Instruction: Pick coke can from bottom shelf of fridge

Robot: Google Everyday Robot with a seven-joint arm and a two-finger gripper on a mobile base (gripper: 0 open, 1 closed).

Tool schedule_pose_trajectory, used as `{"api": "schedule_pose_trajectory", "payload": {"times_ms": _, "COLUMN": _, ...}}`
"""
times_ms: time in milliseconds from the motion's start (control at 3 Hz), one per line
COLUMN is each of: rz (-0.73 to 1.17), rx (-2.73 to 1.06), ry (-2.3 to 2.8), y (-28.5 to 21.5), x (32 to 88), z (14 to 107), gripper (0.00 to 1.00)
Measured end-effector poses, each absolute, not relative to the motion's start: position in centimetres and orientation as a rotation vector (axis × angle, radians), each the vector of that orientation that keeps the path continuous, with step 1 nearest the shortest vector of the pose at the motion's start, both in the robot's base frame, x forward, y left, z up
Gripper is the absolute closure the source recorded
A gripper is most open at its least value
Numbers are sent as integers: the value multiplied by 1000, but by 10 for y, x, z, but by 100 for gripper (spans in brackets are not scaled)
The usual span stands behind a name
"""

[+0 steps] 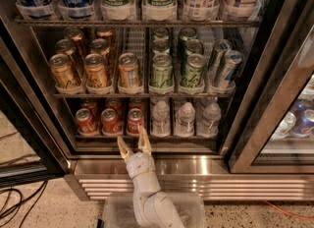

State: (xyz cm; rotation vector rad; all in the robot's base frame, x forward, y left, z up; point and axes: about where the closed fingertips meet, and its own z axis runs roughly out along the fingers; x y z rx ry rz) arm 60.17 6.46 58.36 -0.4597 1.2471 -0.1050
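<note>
The fridge (147, 165) stands open in front of me. Its bottom shelf (147, 135) holds three front red coke cans, with more behind them: left (85, 121), middle (110, 121) and right (135, 120). My white gripper (133, 144) is open, fingers pointing up and into the fridge. It sits just below the shelf's front rail, in front of the right can. It holds nothing and touches no can.
Three clear water bottles (185, 119) stand right of the coke cans. Gold cans (95, 70) and green cans (162, 71) fill the rack above. A glass door frame (265, 104) stands at the right, another door (29, 124) at the left. Cables (14, 207) lie on the floor.
</note>
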Motion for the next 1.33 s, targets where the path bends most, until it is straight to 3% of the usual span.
{"api": "schedule_pose_trajectory", "payload": {"times_ms": 1333, "rz": -125, "rx": -342, "ry": 1239, "y": 64, "x": 641, "z": 591, "gripper": 37}}
